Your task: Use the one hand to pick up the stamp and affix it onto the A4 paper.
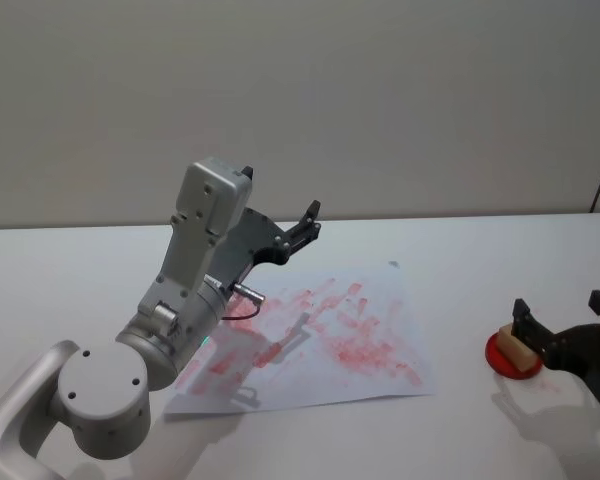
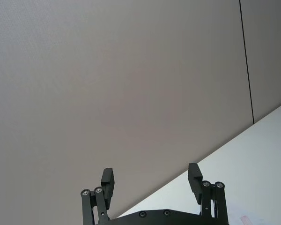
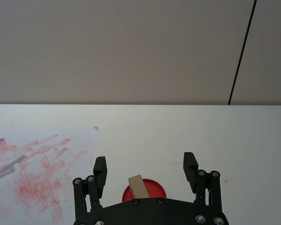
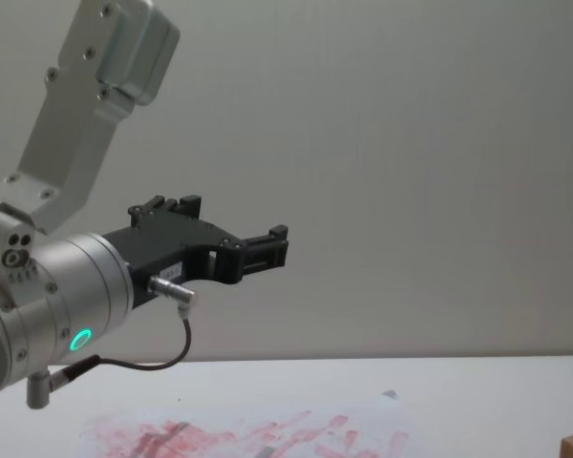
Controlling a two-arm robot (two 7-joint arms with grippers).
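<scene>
Hovering wide open and empty, the right gripper [image 3: 144, 164] is framing the stamp [image 3: 136, 185], right of the A4 paper [image 1: 380, 285]; the left gripper [image 1: 312, 220] is idling aloft.

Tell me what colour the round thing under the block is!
Red. The round pad under the stamp shows best in head view.

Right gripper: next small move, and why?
Probably ease the right gripper down around the stamp: its fingers are open and the stamp sits ungripped on the red ink pad. The left gripper hangs above the A4 paper.
</scene>
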